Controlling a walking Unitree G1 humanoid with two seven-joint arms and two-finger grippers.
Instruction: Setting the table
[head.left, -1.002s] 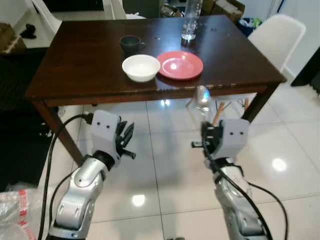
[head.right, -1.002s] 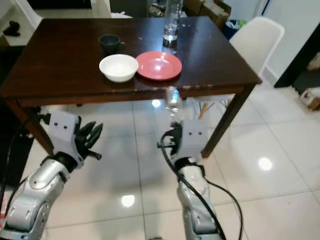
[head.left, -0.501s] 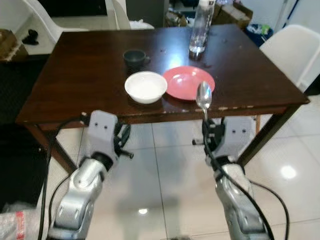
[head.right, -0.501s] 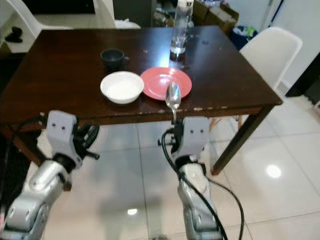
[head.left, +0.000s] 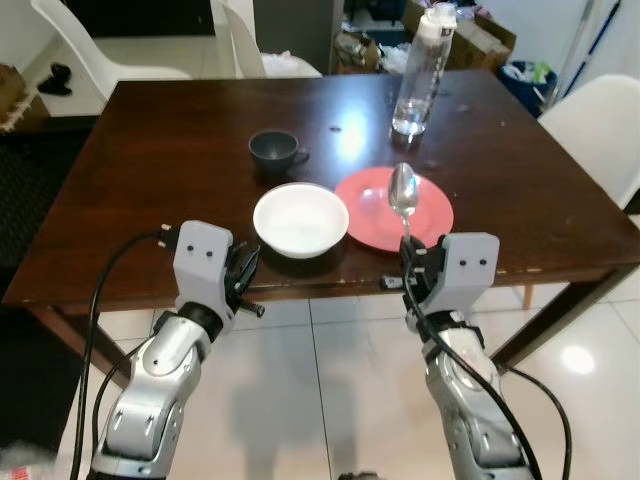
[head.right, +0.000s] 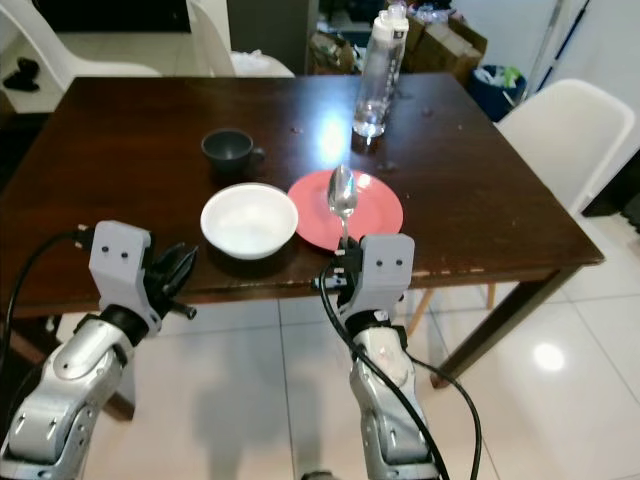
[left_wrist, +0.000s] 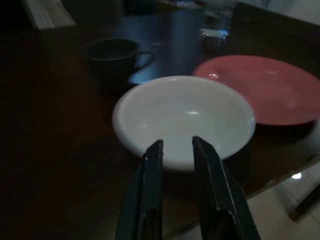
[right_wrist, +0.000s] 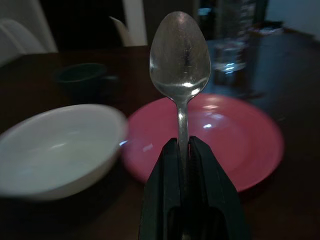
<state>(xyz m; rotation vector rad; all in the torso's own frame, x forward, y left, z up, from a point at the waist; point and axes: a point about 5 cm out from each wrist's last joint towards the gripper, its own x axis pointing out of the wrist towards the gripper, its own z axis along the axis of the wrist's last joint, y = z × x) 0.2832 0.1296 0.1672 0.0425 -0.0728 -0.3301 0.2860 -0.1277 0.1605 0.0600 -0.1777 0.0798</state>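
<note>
Upright, bowl-end up, the spoon (right_wrist: 180, 60) is pinched by the right gripper (right_wrist: 183, 150).

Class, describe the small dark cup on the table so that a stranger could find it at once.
On the dark brown wooden table, find the round white bowl near the front edge. Just behind it sits the small dark grey handled cup, the only dark dish there.

We see home dining area. Dark wooden table (head.left: 180, 150) as landmark, on glossy white tile floor (head.left: 330, 380). On table: white bowl (head.left: 300, 219), red plate (head.left: 432, 205) just beside it, dark cup (head.left: 274, 149) behind bowl, clear water bottle (head.left: 418, 70) toward far edge. White chairs (head.left: 600, 125) around table. Cardboard boxes (head.left: 480, 35) behind table's far side.
</note>
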